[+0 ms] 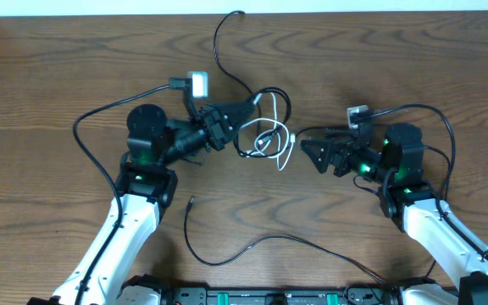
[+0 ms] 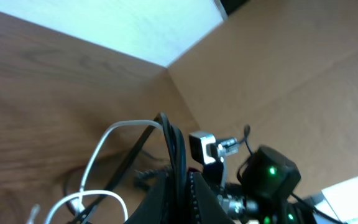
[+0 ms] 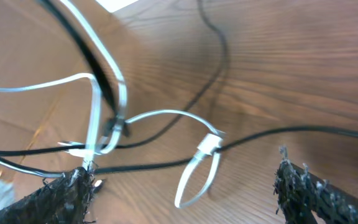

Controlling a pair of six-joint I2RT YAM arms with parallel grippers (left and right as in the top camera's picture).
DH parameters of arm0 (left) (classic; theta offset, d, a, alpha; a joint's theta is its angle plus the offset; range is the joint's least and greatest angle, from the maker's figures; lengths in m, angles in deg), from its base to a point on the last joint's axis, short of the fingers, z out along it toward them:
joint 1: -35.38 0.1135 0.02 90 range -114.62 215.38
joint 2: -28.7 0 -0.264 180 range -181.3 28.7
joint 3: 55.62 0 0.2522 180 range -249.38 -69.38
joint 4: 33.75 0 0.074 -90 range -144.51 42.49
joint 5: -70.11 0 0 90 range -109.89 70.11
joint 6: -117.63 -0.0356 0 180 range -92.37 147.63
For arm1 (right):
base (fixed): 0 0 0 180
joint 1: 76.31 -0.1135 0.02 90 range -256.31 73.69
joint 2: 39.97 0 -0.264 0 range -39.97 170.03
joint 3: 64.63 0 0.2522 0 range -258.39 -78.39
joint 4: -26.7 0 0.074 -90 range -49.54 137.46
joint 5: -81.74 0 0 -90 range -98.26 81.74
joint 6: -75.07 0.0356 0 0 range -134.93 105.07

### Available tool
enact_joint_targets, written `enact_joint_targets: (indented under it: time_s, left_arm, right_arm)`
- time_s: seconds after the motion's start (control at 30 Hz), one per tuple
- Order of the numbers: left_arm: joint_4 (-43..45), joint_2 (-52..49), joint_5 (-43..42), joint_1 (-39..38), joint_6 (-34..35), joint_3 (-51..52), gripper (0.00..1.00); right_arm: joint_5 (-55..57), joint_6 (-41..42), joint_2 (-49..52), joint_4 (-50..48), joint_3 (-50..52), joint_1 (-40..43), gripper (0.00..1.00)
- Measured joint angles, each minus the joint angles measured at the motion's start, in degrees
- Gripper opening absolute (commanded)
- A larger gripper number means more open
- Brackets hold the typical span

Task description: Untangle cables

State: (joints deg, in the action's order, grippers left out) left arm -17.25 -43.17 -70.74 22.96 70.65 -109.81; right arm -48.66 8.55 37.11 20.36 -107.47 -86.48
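Note:
A tangle of thin black cables [image 1: 265, 127] and one white cable [image 1: 285, 151] hangs above the table's middle. My left gripper [image 1: 254, 105] is at its upper left, shut on a black cable [image 2: 174, 144] that runs up between the fingers; the white cable [image 2: 102, 149] loops just beyond. My right gripper [image 1: 309, 153] stands open just right of the tangle. In the right wrist view a white loop [image 3: 194, 177] hangs in the air between the spread fingers [image 3: 73, 190], touching neither, and a black cable [image 3: 278, 132] crosses above it. A black strand runs to the far edge [image 1: 219, 42].
A separate black cable [image 1: 252, 246] curves along the near side of the wooden table [image 1: 49, 76]. Thicker black wires loop from each arm, at the left [image 1: 91, 127] and at the right [image 1: 443, 127]. A cardboard wall [image 2: 303, 68] stands beyond the table edge.

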Motion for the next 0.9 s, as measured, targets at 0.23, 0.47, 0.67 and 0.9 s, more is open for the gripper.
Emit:
enact_joint_targets:
  time_s: [0.23,0.47,0.67,0.9]
  left_arm:
    - [0.0,0.0,-0.37,-5.18,-1.11,0.0,0.08]
    - [2.1,0.0,-0.98,-10.51,-1.27,0.0,0.08]
    - [6.56,0.0,-4.13,-12.0,-1.29,0.0,0.08]
    - [7.13,0.0,-4.76,-8.13,-1.29,0.0,0.07]
  right_arm:
    - [-1.09,-0.02,0.0,-3.21,0.0,-3.04,0.95]
    - [5.46,-0.31,0.0,-0.5,-0.02,-3.58,0.89]
    - [28.98,3.54,0.0,17.53,-0.11,-2.43,0.97]
    - [40.74,9.42,0.02,26.32,-0.04,5.73,0.99]
